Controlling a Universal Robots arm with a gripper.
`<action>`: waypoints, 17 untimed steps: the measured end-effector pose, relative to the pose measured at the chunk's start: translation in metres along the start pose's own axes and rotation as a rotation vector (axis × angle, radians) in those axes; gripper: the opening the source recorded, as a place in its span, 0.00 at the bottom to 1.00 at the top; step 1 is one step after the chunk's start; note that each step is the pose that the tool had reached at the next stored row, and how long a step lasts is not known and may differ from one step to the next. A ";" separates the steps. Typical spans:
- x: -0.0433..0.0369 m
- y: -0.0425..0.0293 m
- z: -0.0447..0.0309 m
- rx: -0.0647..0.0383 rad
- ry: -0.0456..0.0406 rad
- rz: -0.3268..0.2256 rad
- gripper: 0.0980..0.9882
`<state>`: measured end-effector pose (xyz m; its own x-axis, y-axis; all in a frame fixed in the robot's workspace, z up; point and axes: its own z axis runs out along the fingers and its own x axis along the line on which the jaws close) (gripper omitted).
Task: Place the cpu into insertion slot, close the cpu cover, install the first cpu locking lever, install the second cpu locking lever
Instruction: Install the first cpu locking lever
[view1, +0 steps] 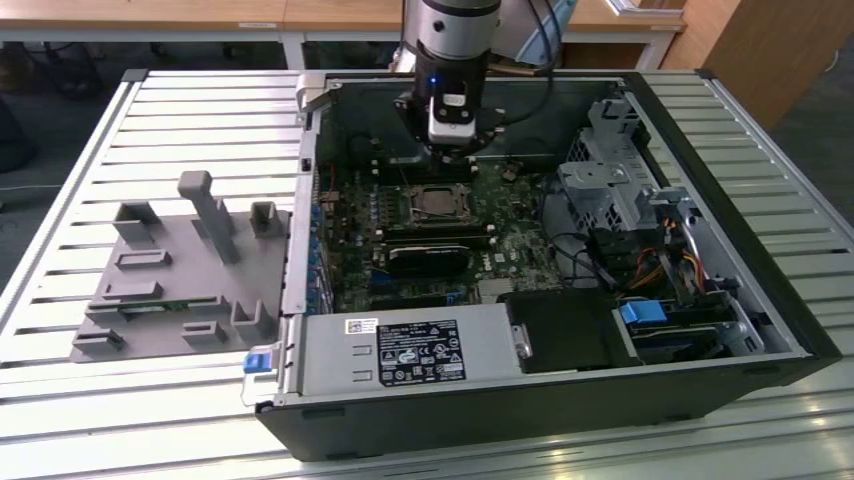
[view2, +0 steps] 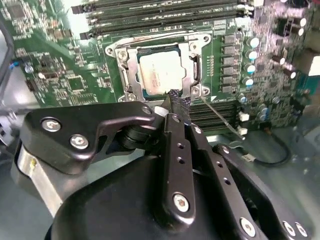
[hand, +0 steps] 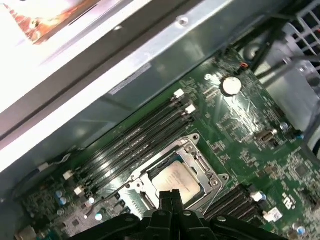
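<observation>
The cpu (view2: 160, 70) lies flat in the insertion slot (view2: 118, 50) on the green motherboard, its pale metal face up. The silvery cpu cover (view2: 131, 67) lies down around it as a frame. A thin metal lever rod (view2: 220, 115) runs out from one socket corner over the memory slots. My gripper (view2: 176, 102) hovers just beside the socket's edge with its black fingers pressed together and nothing between them. In the exterior view the gripper (view1: 451, 160) hangs over the board just behind the cpu (view1: 434, 203). The first wrist view shows the fingertips (hand: 165, 198) at the edge of the cpu (hand: 178, 181).
The open black computer case (view1: 747, 300) lies on a slatted white table. A power supply (view1: 407, 352) sits at the near side and a drive cage with cables (view1: 607, 190) at the exterior view's right. A grey parts fixture (view1: 174, 270) stands left of the case.
</observation>
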<state>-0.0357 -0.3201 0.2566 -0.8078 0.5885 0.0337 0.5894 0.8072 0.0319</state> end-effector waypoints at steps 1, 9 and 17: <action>0.0000 0.0000 0.0002 0.001 0.0006 -0.018 0.01; -0.0001 0.0000 0.0021 0.005 0.0051 -0.157 0.01; -0.0001 -0.0001 0.0033 0.009 0.0084 -0.260 0.01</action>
<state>-0.0357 -0.3201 0.2533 -0.9319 0.3611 0.0339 0.3622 0.9316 0.0319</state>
